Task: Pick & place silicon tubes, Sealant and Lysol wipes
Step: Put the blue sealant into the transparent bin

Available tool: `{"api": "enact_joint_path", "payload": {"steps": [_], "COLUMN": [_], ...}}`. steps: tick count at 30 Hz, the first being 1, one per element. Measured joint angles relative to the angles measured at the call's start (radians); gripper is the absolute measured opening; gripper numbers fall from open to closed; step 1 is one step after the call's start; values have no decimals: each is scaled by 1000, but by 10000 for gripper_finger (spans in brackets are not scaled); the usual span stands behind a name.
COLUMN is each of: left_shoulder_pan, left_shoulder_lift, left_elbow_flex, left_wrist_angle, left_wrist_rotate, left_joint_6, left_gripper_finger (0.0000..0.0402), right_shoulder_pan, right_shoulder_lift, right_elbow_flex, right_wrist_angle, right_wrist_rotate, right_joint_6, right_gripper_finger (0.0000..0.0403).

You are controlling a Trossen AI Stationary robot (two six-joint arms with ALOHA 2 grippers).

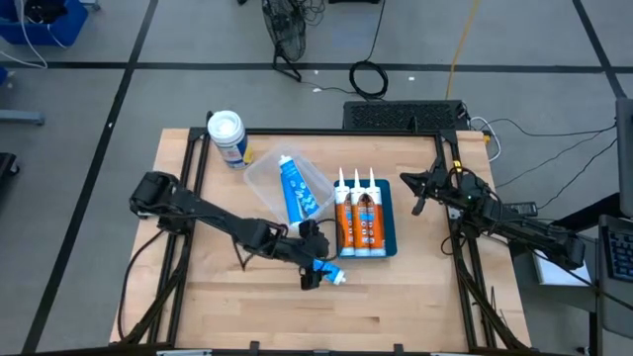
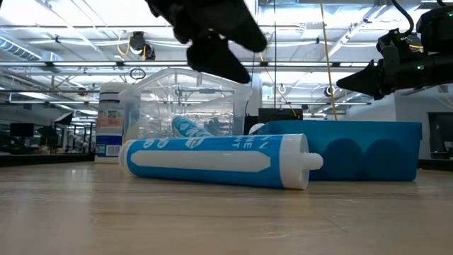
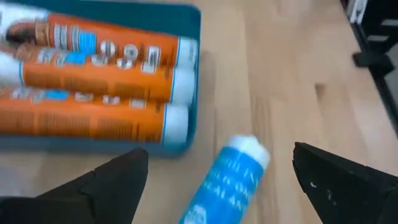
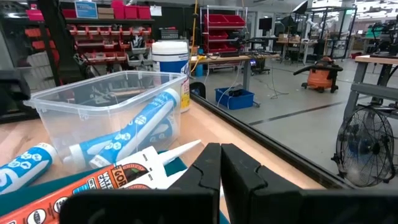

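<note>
The left gripper (image 1: pixel 318 259) hangs wide open, empty, over a blue tube (image 1: pixel 327 274) lying on the table (image 1: pixel 415 297) beside the blue tray (image 1: pixel 386 220). The right gripper (image 1: pixel 423 191), fingers pressed together, holds nothing. The Lysol wipes (image 1: pixel 227 137) stand at the far left corner.

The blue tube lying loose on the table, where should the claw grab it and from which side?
Grip the blue tube across its round mid-body, coming straight down. It lies flat on bare wood beside the blue tray, and the open left claw already straddles it from above.

The blue tube (image 3: pixel 231 183) on the table bears white letters, partly readable as "SEALANT". An orange cartridge (image 4: pixel 81 193) label shows "100%"; "GOR" is also readable on an orange cartridge; most other print is illegible.
</note>
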Motion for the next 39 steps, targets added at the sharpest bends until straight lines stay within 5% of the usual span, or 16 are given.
{"api": "enact_joint_path", "payload": {"steps": [4,20,32,39], "left_shoulder_pan": [-6,-11,-28,-31], "left_shoulder_lift": [51,179,247,250], "left_elbow_flex": [-13,-7,-2,-3], "left_wrist_angle": [-22,-175,-135,-72], "left_wrist_rotate": [66,69,52,12], "left_joint_6": [-37,-36,-62,-89], "left_gripper_finger": [392,392,392,317], "right_shoulder_pan": [0,0,0,0], "right_shoulder_lift": [0,0,0,0], "right_elbow_flex": [0,1,0,0], "right_wrist_angle": [1,0,1,1], "right_wrist_rotate": [0,0,0,0], "right_joint_6": [0,0,0,0], "right_gripper_finger": [0,0,0,0]}}
